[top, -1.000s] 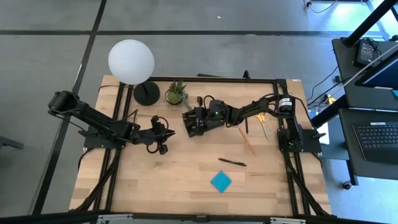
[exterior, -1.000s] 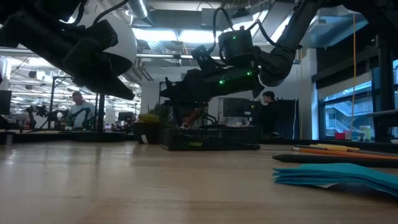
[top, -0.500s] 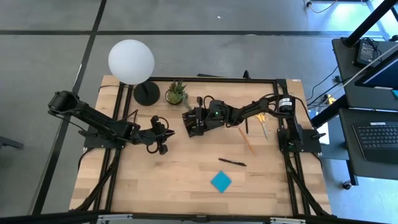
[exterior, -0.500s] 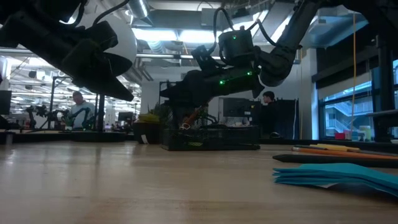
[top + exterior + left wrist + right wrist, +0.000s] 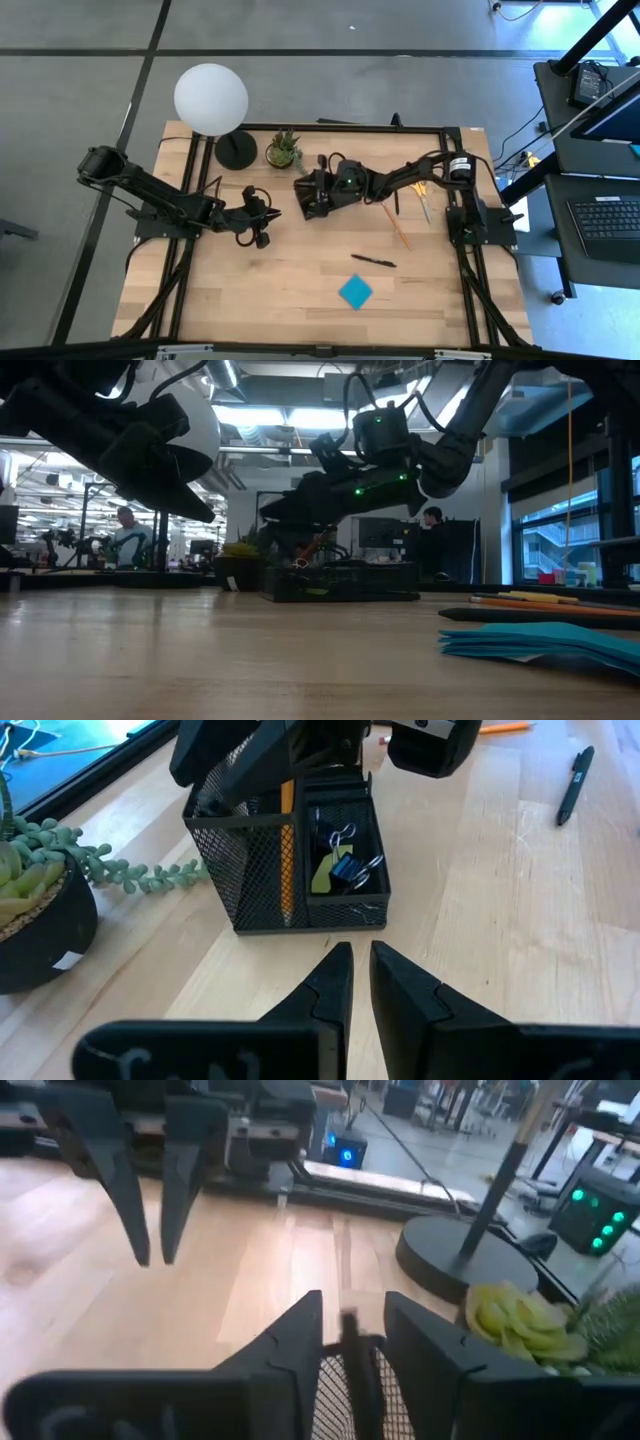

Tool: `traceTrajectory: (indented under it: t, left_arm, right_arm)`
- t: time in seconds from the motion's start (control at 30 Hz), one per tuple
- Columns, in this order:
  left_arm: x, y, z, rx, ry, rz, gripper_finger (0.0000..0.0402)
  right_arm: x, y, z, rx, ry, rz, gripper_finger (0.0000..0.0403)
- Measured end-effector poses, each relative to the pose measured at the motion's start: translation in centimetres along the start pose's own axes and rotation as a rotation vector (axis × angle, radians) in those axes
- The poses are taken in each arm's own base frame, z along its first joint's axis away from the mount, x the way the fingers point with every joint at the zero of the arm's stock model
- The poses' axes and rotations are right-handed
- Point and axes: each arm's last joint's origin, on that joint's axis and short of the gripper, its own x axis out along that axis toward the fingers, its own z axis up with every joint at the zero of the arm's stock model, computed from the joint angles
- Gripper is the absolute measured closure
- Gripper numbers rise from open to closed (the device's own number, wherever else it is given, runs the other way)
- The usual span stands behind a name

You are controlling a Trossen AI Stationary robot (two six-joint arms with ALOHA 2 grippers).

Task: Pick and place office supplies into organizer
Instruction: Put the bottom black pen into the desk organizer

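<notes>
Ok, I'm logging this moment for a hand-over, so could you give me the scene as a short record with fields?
organizer: black wire-mesh desk tray, beside the small potted plant
inside organizer: an orange pencil, black clips
right tool: over the organizer, jaws open, a dark pen-like thing between them above the mesh
left tool: low above the table facing the organizer, jaws nearly shut, holding nothing
still on table: black pen, blue square sticky-note pad, orange pencil, yellow-handled scissors
</notes>
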Motion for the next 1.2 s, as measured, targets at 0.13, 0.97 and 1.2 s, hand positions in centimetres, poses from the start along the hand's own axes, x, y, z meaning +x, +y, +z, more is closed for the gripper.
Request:
traceTrajectory:
  t: [0.13, 0.97, 1.2]
  left_arm:
    - [0.0, 0.0, 0.0, 0.001, 0.000, -0.001, 0.0370]
    - [0.0, -0.1, -0.3, 0.016, 0.038, -0.036, 0.0370]
    - [0.0, -0.1, -0.3, 0.016, 0.038, -0.037, 0.0370]
  right_arm:
    - [-0.4, -0.2, 1.0, 0.022, 0.001, -0.003, 0.0259]
    - [-10.6, 9.1, 7.4, 0.074, 0.750, 0.225, 0.0185]
    - [-13.9, 14.1, 6.4, 0.198, 1.022, 0.175, 0.0185]
